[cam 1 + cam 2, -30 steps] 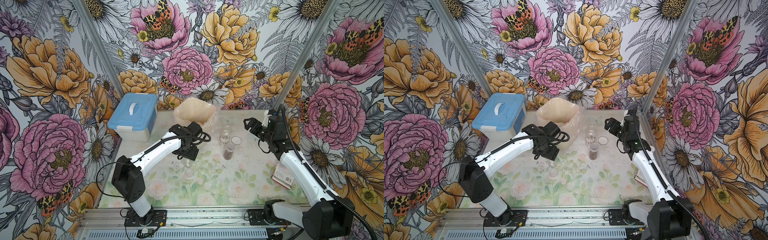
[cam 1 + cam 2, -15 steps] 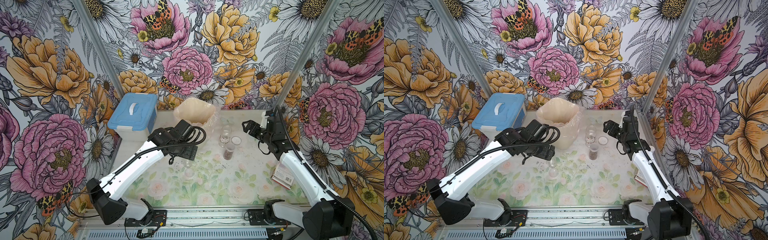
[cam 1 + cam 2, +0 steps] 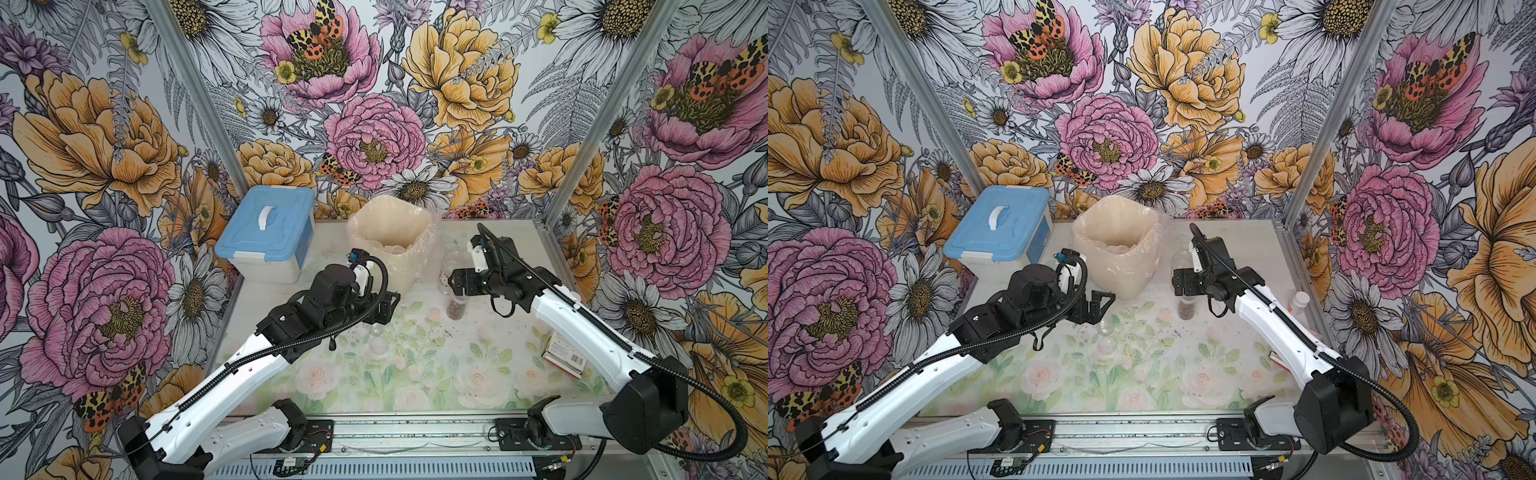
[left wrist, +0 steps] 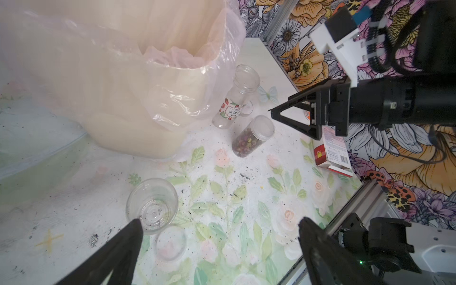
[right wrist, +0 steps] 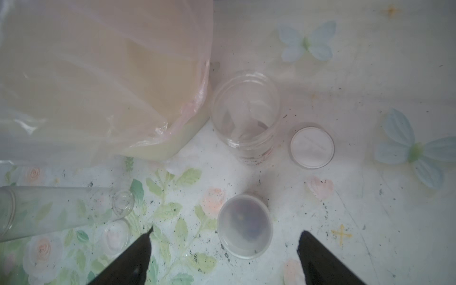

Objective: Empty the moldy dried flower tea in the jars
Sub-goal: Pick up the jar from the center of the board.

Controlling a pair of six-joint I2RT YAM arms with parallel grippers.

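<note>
Full jar: the lidded jar [image 4: 253, 137] with the dried flower tea [image 4: 244, 145] inside stands upright mid-counter, just beside the tall labelled jar [image 4: 234, 98], which is open and looks empty.
Emptied jar: a short clear jar [image 4: 151, 204] stands open near the left gripper, its lid [image 4: 171, 243] flat beside it.
Right gripper [image 5: 224, 256]: released, jaws wide, hovering right over the lidded jar [image 5: 245, 225], nothing held.
Left gripper [image 4: 219, 249]: released too, empty, near the emptied jar.
Bin: the lined bin [image 3: 388, 245] waits close behind the jars.
Step, my read: grab the full jar. Straddle the wall below the lid, close square, keep clear of the tall neighbour.
Watch: specks already litter the counter [image 3: 415, 374]; tip only over the bin.
</note>
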